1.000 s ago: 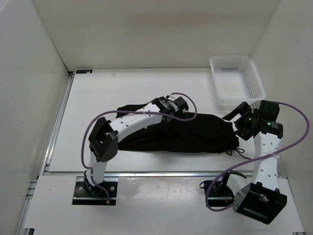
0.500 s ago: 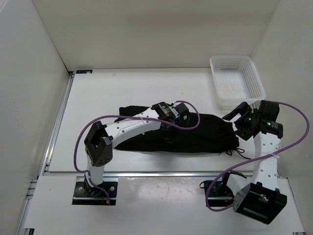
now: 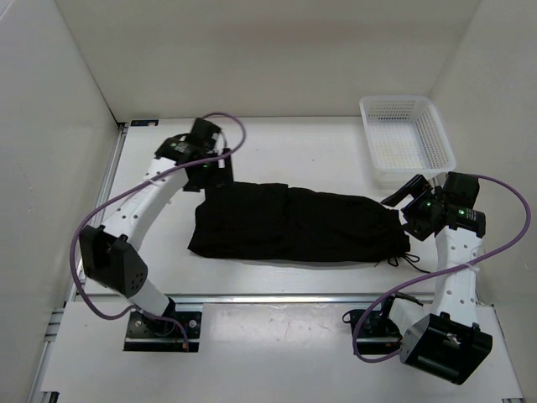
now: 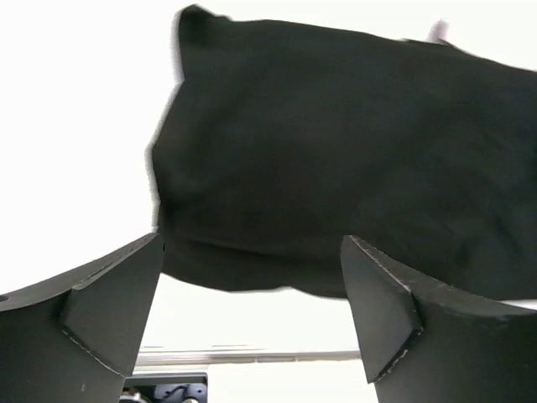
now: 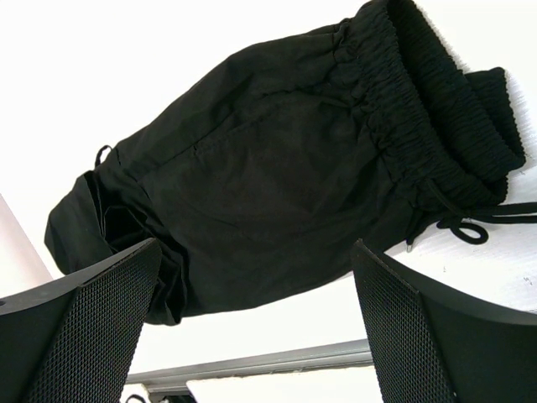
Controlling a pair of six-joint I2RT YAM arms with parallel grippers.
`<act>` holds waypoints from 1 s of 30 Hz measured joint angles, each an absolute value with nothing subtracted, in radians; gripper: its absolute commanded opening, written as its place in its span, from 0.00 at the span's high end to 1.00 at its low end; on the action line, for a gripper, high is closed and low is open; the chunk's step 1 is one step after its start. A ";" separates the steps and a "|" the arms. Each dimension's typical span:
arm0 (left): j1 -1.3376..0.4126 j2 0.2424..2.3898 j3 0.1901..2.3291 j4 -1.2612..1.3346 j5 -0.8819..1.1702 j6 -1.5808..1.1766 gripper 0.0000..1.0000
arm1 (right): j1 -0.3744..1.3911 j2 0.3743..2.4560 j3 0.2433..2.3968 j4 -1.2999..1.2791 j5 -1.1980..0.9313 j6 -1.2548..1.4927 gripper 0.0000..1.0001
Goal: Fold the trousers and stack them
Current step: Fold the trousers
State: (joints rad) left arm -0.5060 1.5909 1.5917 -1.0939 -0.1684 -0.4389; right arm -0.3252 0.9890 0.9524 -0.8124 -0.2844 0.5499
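You have the trousers [image 3: 294, 225] lying flat on the bench [image 3: 277, 151], to the near-left of the white mesh basket [image 3: 367, 134]. They run as one long black band away from it toward the left. The waist end is the end nearest the basket and the other end lies well apart from it. The cloth is plain, soft and black, with shallow wrinkles along its length, and the legs are laid together so that the whole reads as a single strip. In the right wrist view the waistband [image 5: 436, 109] is gathered and ribbed, bunched into tight pleats. A thin drawstring [image 5: 466, 227] spills from it in loops onto the white bench surface. A faint curved pocket seam runs across the cloth below the waistband, and the folded layers hang loose at the lower left edge. In the left wrist view the end far from the basket has one fairly sharp corner and a rounded side, though the picture is soft with blur there. Your left jaws stand wide apart with nothing between them, at the corner of the trousers farthest from the basket. They do not touch the cloth. Your right jaws are also spread wide and empty, just on the near side of the basket, looking down on the waist end.
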 measured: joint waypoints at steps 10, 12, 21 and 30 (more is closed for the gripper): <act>-0.227 1.654 1.237 -0.913 0.012 -0.432 0.01 | -0.325 0.987 0.952 -0.813 -0.285 0.549 0.01; -0.186 1.666 1.202 -0.900 0.052 -0.420 0.01 | -0.325 0.984 0.952 -0.813 -0.285 0.549 0.01; -0.179 1.823 1.180 -0.828 0.090 -0.444 0.11 | -0.325 0.982 0.952 -0.813 -0.285 0.549 0.01; -0.168 1.840 1.178 -0.828 0.057 -0.514 0.90 | -0.325 0.985 0.952 -0.812 -0.287 0.549 0.01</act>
